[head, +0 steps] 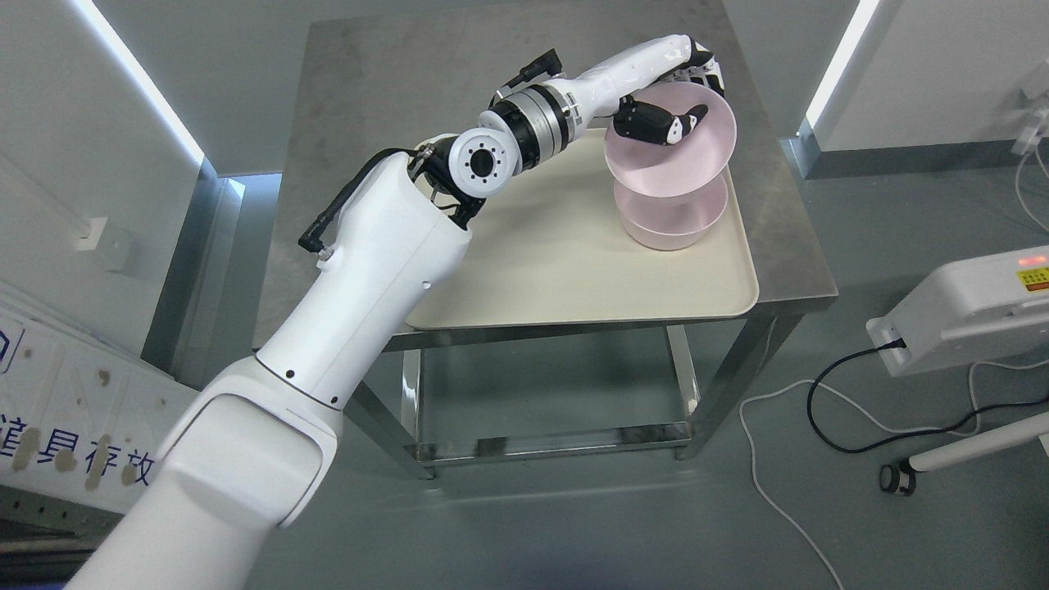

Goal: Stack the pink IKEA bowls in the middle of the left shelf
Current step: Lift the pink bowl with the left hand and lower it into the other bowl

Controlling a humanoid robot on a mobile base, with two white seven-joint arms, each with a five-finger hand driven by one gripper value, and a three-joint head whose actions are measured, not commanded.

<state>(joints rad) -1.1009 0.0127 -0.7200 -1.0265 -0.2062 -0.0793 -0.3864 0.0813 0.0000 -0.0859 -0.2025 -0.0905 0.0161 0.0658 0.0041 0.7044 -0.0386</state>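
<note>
the left hand (668,90) grips the rim of a pink bowl (680,156), thumb inside the bowl and the other fingers (706,61) curled over the far edge, so it is closed on the bowl. the bowl is tilted, its opening turned toward the camera, and it sits just above a second pink bowl (668,221) that stands upright on the tray (574,270); whether the two touch cannot be told. the white left arm (369,270) runs from the lower left across the tray's near left part and hides that corner.

nothing else stands on the tray. to the right, on the floor, a white device (967,311) with a red light has a black cable (860,410) plugged into it, and a white cable (770,483) trails across the floor beside it. a white panel with blue characters (65,442) leans at the lower left.

the cream tray lies on a steel table (385,98) with a lower shelf (541,410). the floor is grey-green, the walls pale with lit strips.

both bowls are pale, matte pink, round with smooth plain walls.
</note>
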